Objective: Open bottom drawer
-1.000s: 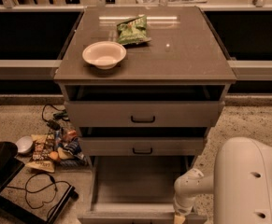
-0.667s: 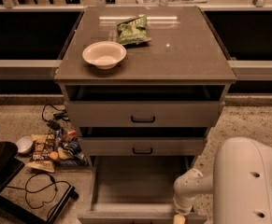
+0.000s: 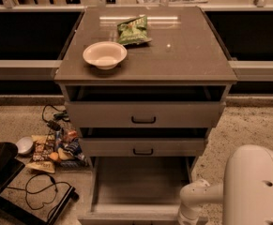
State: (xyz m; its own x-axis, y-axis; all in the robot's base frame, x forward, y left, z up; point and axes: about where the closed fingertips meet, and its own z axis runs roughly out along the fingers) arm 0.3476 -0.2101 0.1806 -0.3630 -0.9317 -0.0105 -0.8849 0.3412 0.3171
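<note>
Overpull risk: white hand (image 3: 186, 218) at five o'clock, grip state untellable, may yank slim grey-brown bottom drawer (image 3: 140, 182) off its runners.

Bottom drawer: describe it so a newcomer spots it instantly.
Find the grey-brown cabinet with a white bowl on top. The bottom drawer is lowest of three, by the gripper at the picture's lower edge. Only it is pulled far out, showing a bare grey inside.
</note>
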